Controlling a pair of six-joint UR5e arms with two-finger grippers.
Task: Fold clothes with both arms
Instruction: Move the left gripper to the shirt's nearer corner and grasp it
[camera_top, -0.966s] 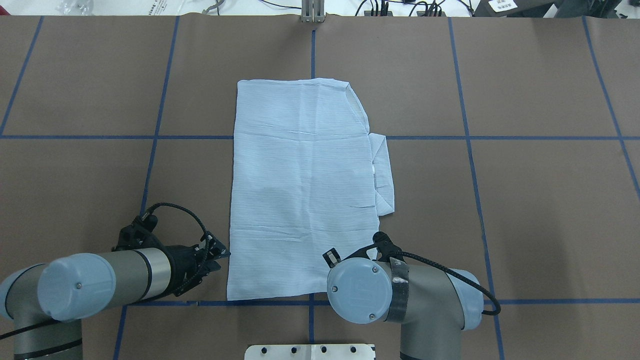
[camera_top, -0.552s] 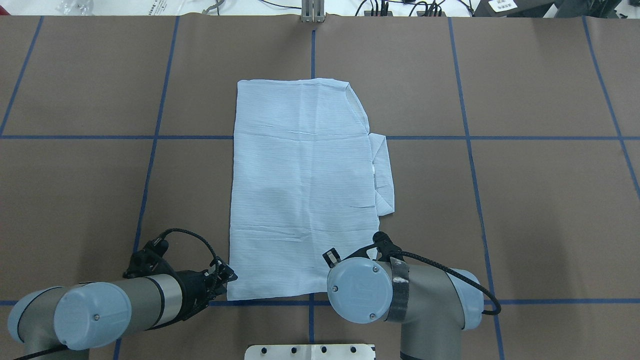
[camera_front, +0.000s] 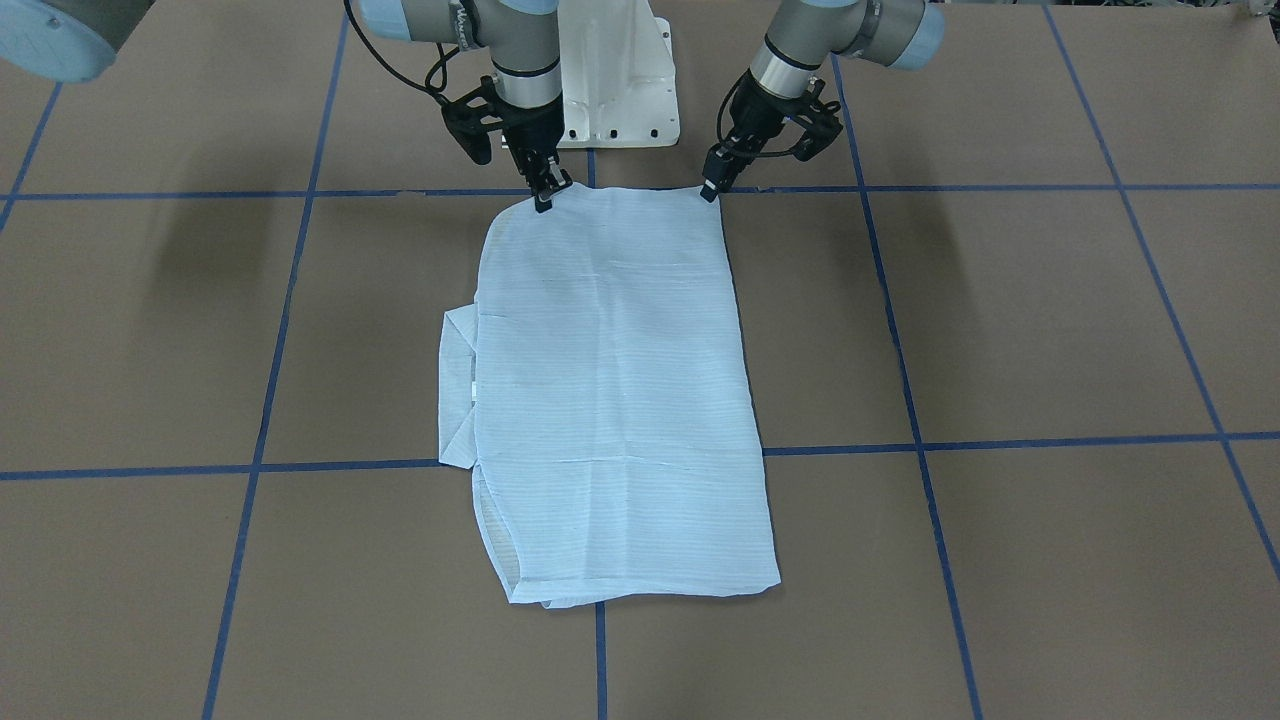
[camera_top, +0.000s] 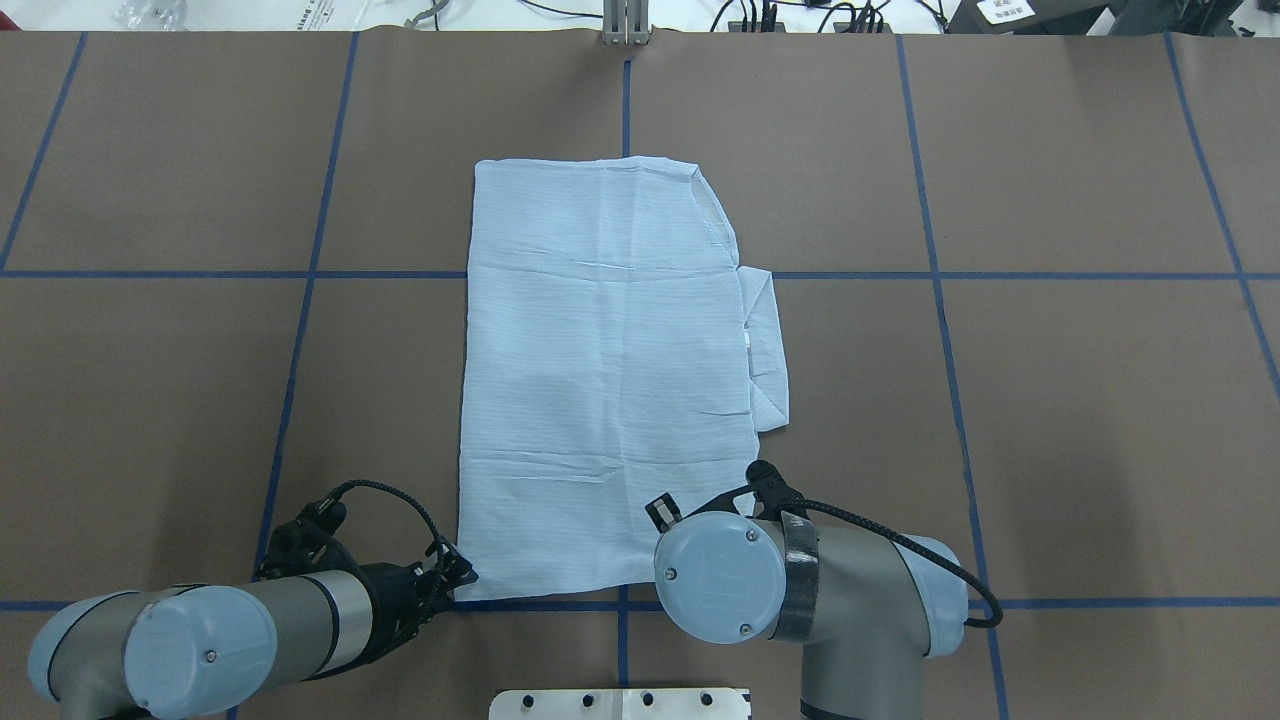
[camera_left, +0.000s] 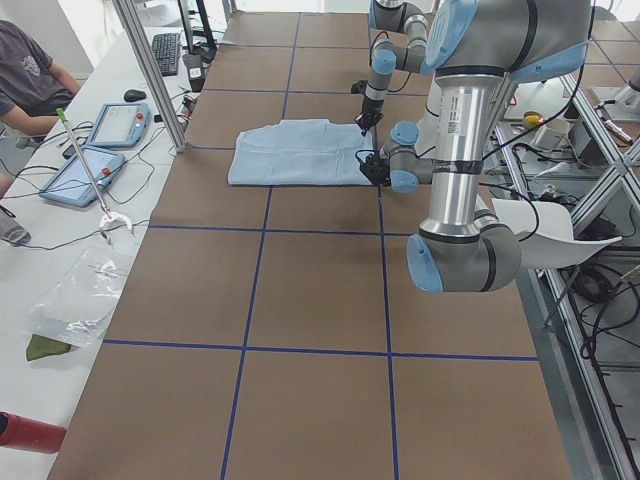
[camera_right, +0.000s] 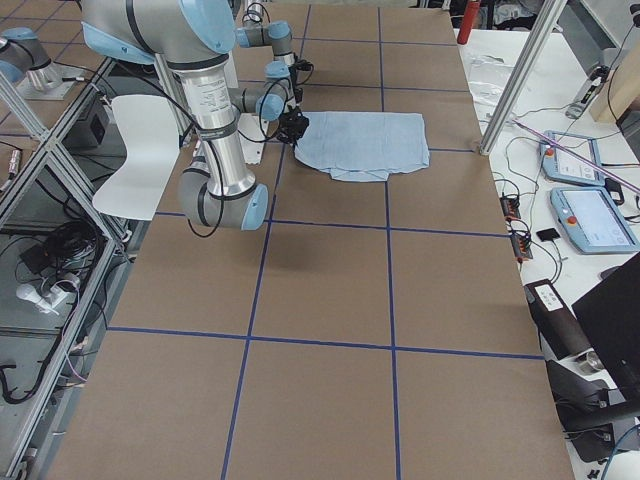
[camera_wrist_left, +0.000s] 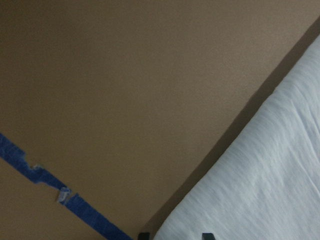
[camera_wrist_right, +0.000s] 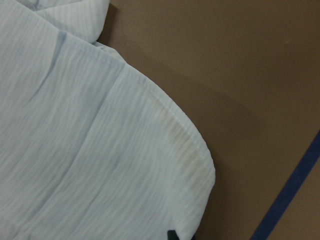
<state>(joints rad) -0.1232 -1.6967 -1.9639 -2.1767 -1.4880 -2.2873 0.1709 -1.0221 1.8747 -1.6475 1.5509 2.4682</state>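
Both near corners of the thin pale-blue striped shirt (camera_top: 600, 380), lying folded flat on the brown table (camera_top: 1050, 420), are met: black left gripper (camera_front: 711, 191), tips apart astride one; black right gripper (camera_front: 543, 199), closure not discernible; farther, its collar (camera_top: 766, 340) juts rightward

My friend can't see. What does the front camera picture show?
A pale-blue shirt, folded into a long rectangle, lies flat on a brown table. At its far edge, the left gripper and right gripper each sit at a corner.

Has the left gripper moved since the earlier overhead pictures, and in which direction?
Yes. The left gripper has moved toward the robot, closer to the near blue tape line, at the shirt's corner.
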